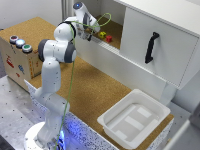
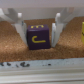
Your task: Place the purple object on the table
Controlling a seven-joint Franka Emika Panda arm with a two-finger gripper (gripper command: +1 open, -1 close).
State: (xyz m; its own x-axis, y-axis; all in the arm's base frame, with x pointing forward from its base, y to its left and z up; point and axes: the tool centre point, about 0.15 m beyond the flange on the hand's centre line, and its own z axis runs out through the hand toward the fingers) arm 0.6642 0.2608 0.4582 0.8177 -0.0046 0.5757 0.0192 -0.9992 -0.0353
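Observation:
In the wrist view the purple object (image 2: 39, 37), a small dark purple block with a yellow letter on its face, sits on a cork surface just behind a white edge. My gripper (image 2: 39, 36) straddles it, with one finger (image 2: 21, 27) on each side and narrow gaps showing, so the jaws stand open. In the exterior view my gripper (image 1: 89, 31) reaches into the open cabinet shelf, and the purple block is hidden behind it. The table (image 1: 95, 90), a brown cork worktop, lies below the shelf.
A yellow block (image 1: 102, 34) and a red block (image 1: 109, 38) sit on the shelf beside my gripper; the yellow one shows in the wrist view (image 2: 81, 31). The white cabinet door (image 1: 151, 47) has a black handle. There are also a white bin (image 1: 134, 117) and a button box (image 1: 20, 50).

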